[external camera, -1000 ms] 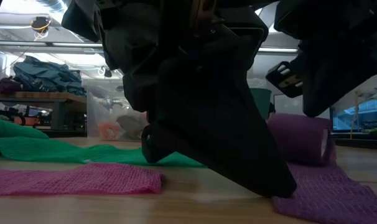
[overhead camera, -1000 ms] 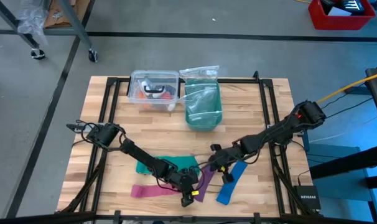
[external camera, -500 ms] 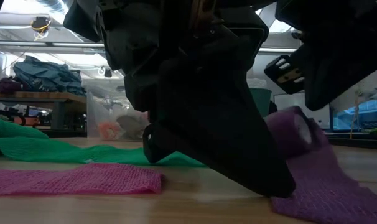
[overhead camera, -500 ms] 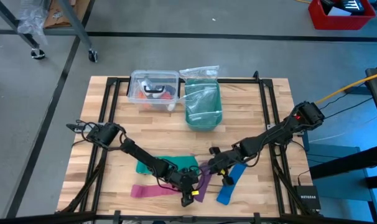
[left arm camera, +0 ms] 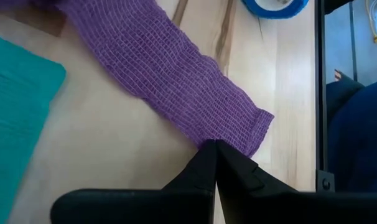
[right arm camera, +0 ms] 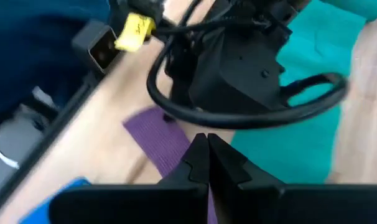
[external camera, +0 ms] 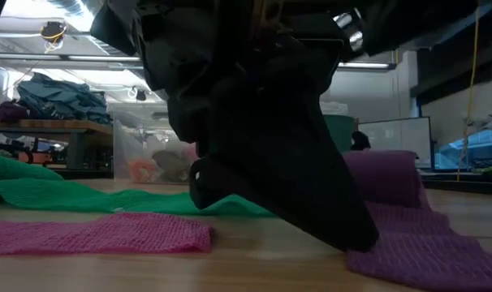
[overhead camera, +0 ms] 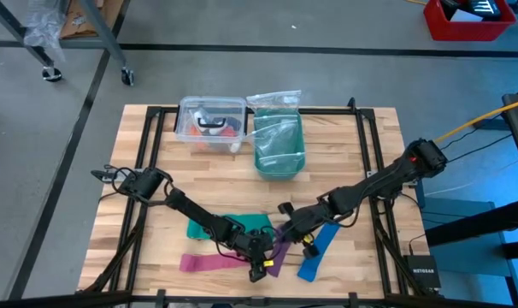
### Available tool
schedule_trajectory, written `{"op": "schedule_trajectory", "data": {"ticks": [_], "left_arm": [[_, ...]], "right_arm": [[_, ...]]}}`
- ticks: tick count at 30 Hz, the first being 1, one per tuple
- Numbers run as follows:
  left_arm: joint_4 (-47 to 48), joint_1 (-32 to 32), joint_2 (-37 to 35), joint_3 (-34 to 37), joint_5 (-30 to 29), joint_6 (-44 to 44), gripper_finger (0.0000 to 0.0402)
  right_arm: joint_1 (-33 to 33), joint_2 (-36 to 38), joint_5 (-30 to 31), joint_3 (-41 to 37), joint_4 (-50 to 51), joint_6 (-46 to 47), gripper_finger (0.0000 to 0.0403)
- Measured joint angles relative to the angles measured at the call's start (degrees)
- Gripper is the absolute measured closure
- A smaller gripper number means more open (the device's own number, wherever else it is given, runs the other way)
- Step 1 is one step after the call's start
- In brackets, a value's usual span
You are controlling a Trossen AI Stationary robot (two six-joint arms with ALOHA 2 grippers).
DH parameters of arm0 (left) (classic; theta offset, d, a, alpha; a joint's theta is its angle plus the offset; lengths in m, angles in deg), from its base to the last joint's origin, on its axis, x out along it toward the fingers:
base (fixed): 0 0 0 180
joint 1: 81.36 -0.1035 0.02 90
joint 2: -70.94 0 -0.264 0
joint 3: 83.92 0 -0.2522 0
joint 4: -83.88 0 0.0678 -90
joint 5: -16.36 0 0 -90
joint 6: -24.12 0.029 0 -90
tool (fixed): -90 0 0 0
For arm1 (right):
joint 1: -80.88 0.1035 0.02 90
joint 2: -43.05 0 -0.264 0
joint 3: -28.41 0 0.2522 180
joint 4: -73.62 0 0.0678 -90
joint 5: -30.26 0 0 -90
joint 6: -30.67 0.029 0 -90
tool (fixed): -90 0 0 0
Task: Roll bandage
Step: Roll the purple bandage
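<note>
Pink mesh fabric strip (overhead camera: 209, 262) on the wooden table (overhead camera: 156, 162), left gripper (left arm camera: 214, 147) jaws clenched, tips pinning the end of the narrow purple stretchy bandage (left arm camera: 170, 81), its rolled part (external camera: 386, 175) beside the right gripper (right arm camera: 203, 144), jaws clenched, blue fabric strip (overhead camera: 317, 253) rightmost.

Grey concrete floor (overhead camera: 242, 26) surrounds the wooden table (overhead camera: 208, 171); ceiling strip lights (external camera: 59, 57) glow beyond.

The whole table (overhead camera: 242, 184) is seen straight down from above, while the front edge is seen level, very close behind the left arm. The bandage (left arm camera: 170, 81) is shared by both close wrist views.
</note>
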Motion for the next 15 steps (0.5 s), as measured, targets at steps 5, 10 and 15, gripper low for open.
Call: {"op": "schedule_trajectory", "data": {"ticks": [5, 10, 15], "left_arm": [[-0.2, 0.0, 0.0, 0.0, 3.0, -0.3, 0.0388], [-1.2, 0.0, -0.1, 0.0, 4.7, -0.6, 0.0345], [-6.2, -0.6, -0.1, 0.0, 7.9, -1.7, 0.0295]], "right_arm": [[0.0, 0.1, 5.9, 6.8, 13.9, -4.7, 0.0401], [0.0, 0.1, 10.9, 11.1, 22.4, -6.4, 0.0401], [0.0, 0.1, 11.4, 13.0, 24.7, -7.6, 0.0401]]}}
